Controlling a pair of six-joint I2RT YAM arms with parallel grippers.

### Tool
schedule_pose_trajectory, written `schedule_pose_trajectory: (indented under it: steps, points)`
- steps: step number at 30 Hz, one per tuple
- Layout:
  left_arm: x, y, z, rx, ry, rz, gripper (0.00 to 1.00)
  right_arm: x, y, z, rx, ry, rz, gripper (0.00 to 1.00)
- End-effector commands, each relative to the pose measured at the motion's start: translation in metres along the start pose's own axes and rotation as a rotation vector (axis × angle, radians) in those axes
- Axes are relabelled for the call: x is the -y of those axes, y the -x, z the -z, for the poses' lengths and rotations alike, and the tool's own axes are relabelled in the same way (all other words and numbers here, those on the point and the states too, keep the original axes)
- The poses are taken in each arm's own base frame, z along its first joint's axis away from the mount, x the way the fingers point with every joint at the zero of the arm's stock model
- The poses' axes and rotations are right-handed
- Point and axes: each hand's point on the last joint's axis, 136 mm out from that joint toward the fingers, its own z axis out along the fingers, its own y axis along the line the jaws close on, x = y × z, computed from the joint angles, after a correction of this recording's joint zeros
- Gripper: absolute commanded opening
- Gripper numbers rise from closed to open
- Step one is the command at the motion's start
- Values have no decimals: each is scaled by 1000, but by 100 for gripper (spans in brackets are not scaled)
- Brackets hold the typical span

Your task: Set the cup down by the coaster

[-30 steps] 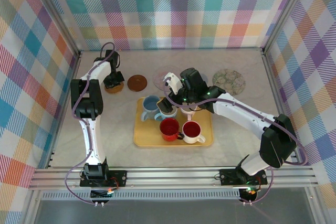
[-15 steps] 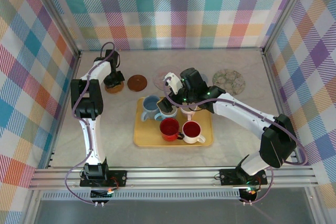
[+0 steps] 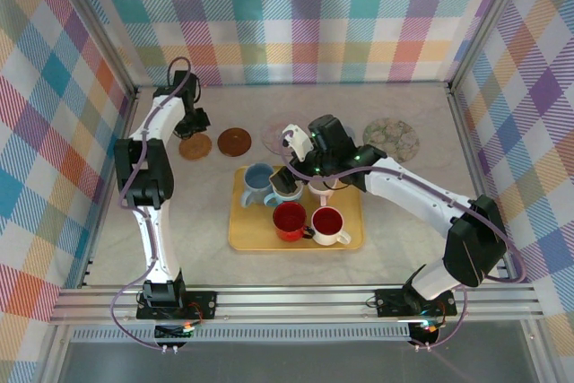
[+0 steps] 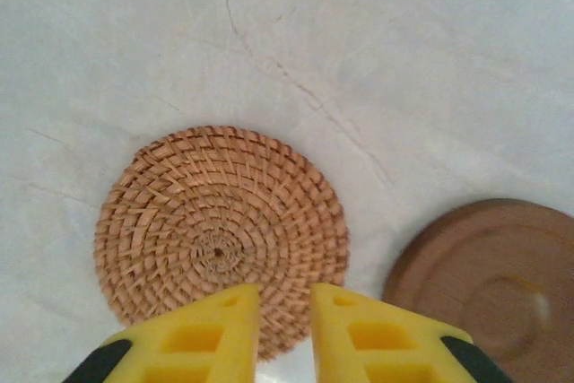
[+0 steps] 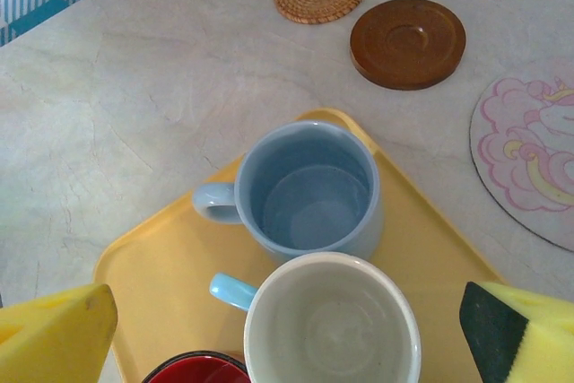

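A round woven coaster (image 4: 220, 221) lies flat on the pale table, left of a brown wooden coaster (image 4: 493, 284). My left gripper (image 4: 284, 293) hovers over the woven coaster's near edge, its yellow jaws a little apart with nothing between them. In the top view the left gripper (image 3: 191, 123) is just behind the woven coaster (image 3: 195, 146). My right gripper (image 5: 289, 302) is wide open over a yellow tray (image 5: 161, 257), straddling a white cup with a light-blue handle (image 5: 332, 329). A blue cup (image 5: 309, 190) stands right behind it.
The tray (image 3: 251, 230) also carries a red cup (image 3: 290, 220) and a white cup with a red inside (image 3: 330, 224). A pink patterned coaster (image 5: 534, 159) and a green patterned coaster (image 3: 392, 139) lie behind the tray. Checked walls enclose the table.
My left gripper has let go of the woven coaster, parted its jaws slightly and drawn back toward the far wall. The coaster now lies uncovered. The right arm has barely moved.
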Motion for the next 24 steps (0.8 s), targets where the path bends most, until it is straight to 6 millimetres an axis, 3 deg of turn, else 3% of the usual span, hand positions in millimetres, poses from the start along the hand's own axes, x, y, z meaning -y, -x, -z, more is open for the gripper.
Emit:
schedule_pose_trajectory:
  steps: [1, 6, 8, 15, 21, 24]
  points:
    - [10, 22, 64, 105, -73, -58, 28, -7, 20, 17, 40, 26, 45, 99]
    - [25, 17, 105, 160, -155, -140, 39, -7, 21, 20, 29, 27, 58, 99]
    - [32, 12, 121, 188, -182, -179, 39, -8, 20, 21, 23, 26, 60, 99]
    - [67, -28, 168, 267, -243, -420, 61, -12, 22, 29, 33, 36, 60, 99]
    - [84, -57, 202, 273, -362, -478, 81, -15, 24, 37, 46, 39, 49, 99]
    - [89, -70, 216, 287, -393, -509, 86, -18, 25, 42, 50, 49, 54, 99]
